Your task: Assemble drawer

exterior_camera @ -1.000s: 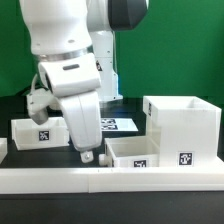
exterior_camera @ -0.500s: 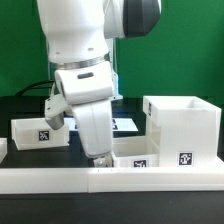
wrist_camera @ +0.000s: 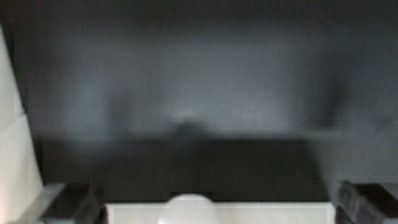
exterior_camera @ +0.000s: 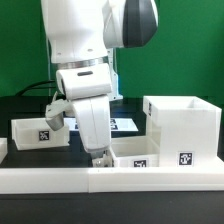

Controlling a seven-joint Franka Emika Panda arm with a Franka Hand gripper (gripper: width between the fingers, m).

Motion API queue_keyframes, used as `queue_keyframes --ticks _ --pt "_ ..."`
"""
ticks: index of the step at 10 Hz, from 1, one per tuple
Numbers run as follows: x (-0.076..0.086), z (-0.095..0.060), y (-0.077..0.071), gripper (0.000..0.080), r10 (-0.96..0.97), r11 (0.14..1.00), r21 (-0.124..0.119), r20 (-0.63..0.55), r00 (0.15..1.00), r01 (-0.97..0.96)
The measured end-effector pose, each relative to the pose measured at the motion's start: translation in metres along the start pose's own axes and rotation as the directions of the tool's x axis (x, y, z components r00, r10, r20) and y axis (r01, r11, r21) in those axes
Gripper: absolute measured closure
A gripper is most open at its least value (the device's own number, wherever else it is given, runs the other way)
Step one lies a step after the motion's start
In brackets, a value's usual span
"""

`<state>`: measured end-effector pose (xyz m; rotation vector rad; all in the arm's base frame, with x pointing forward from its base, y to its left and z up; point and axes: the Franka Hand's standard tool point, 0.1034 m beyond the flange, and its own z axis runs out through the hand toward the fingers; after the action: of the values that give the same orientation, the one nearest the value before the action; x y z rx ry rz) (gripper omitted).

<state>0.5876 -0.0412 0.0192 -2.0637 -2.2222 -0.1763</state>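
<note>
The tall white drawer shell [exterior_camera: 182, 130] stands at the exterior view's right, with a tag on its front. One small tray [exterior_camera: 132, 154] lies just beside it, and a second tray [exterior_camera: 38, 131] lies at the exterior view's left. My gripper [exterior_camera: 100, 157] hangs low at the middle tray's end that faces the exterior view's left. In the wrist view the gripper [wrist_camera: 217, 202] is open. Its dark fingers [wrist_camera: 71, 202] stand wide apart on either side of a white tray wall [wrist_camera: 267, 213] with a rounded knob [wrist_camera: 187, 207]. Nothing is gripped.
A long low white border rail [exterior_camera: 110, 182] runs along the front. The marker board [exterior_camera: 126, 124] lies flat behind the arm. A white surface [wrist_camera: 13, 140] fills one side of the wrist view. A green wall stands at the back.
The arm has shifted slightly toward the exterior view's right and down, by the middle tray's end. It has kept moving in the last half second.
</note>
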Motion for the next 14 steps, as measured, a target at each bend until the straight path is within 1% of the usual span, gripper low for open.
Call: queue_keyframes --ticks 2,5,6,8,10,13,14 --pt "0.013 0.002 0.001 0.0151 0.008 1.000 0.004 -0.005 1.000 -0.008" --pt "0.023 0.004 0.003 0.0151 0.022 1.000 0.005 0.000 1.000 -0.022" --pt "0.026 0.004 0.003 0.0151 0.032 0.999 0.005 -0.001 0.999 -0.032" --pt "0.024 0.005 0.002 0.0151 0.035 0.999 0.006 0.000 0.999 -0.035" --pt "0.026 0.006 0.001 0.0151 0.033 0.999 0.008 -0.001 0.999 -0.033" --pt "0.041 0.008 0.002 0.0151 0.009 1.000 0.012 -0.012 1.000 -0.009" --pt "0.048 0.008 0.003 0.0151 -0.004 1.000 0.012 -0.014 1.000 0.004"
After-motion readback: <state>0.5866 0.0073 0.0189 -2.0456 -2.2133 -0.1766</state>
